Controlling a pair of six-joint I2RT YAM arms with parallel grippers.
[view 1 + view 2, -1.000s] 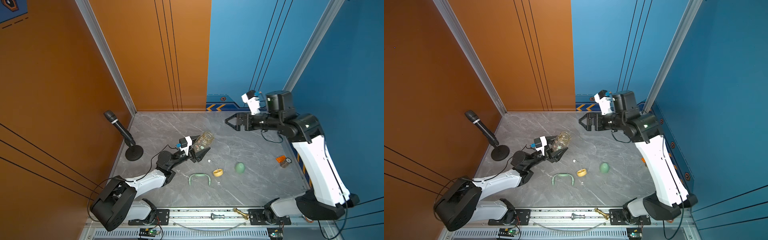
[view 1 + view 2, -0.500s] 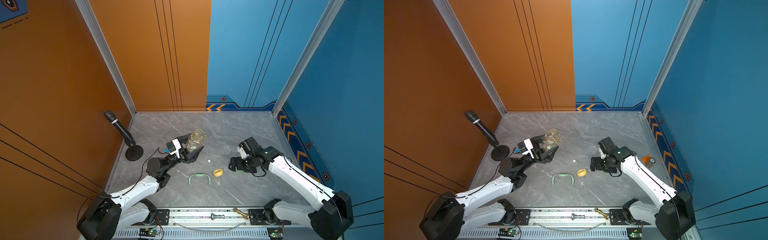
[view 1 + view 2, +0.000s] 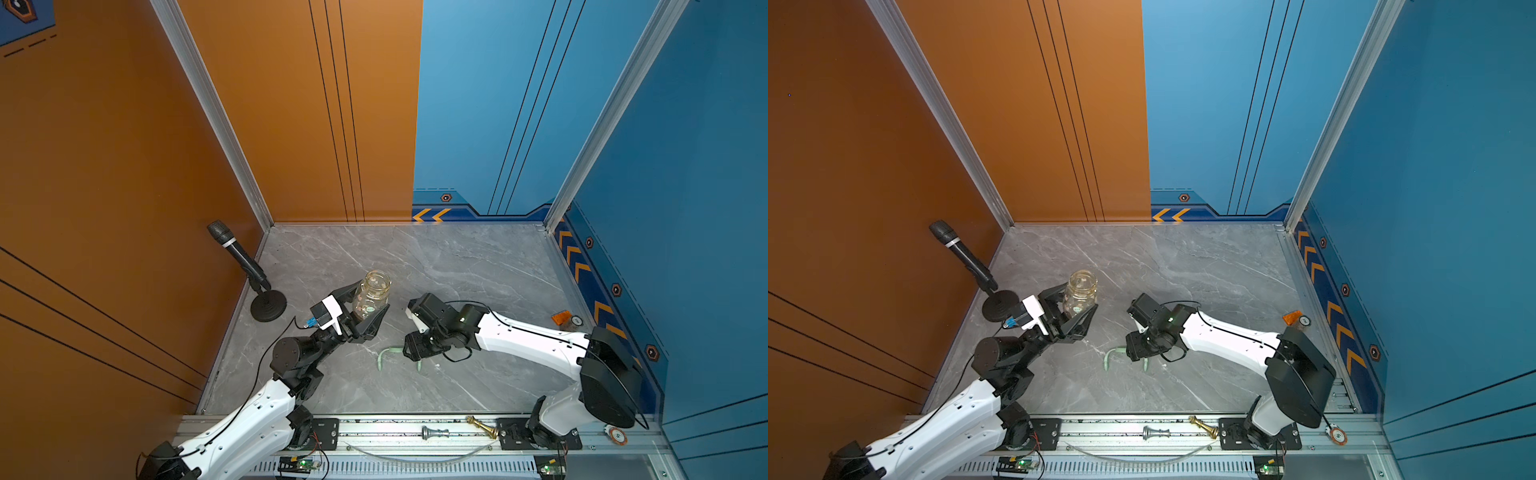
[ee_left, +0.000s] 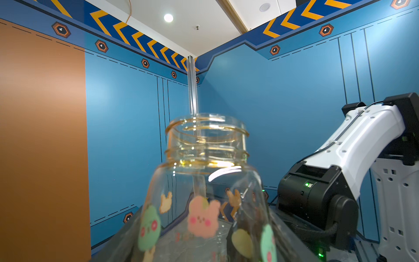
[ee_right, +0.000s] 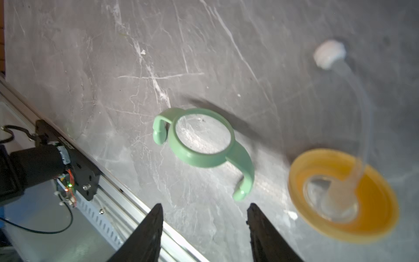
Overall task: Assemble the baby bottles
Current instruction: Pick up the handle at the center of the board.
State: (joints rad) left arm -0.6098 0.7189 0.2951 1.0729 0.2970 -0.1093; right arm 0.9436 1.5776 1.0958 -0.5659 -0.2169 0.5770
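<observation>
The clear bottle body (image 3: 371, 293) (image 3: 1080, 291) with cartoon stickers is held neck up above the floor, my left gripper (image 3: 365, 301) (image 3: 1076, 301) shut on its lower part. In the left wrist view the bottle body (image 4: 206, 172) fills the middle, its threaded mouth bare. My right gripper (image 3: 411, 351) (image 3: 1133, 351) hovers low over the mint-green two-handled ring (image 3: 384, 353) (image 3: 1111, 355). In the right wrist view the ring (image 5: 197, 162) lies flat beyond my open, empty gripper (image 5: 205, 205). The yellow collar (image 5: 376, 204) with its clear teat (image 5: 335, 199) lies beside the ring.
A microphone on a stand (image 3: 245, 266) stands by the orange wall at left. A silver chess piece (image 3: 434, 433) and a gold one (image 3: 482, 427) lie on the front rail. An orange item (image 3: 561, 318) sits near the right wall. A thin straw with a white end (image 5: 330, 56) curls from the collar.
My right arm came down from high at the back to just above the ring, and its jaws narrowed. The left arm drew the bottle leftward and tipped it more upright. The green cap no longer shows.
</observation>
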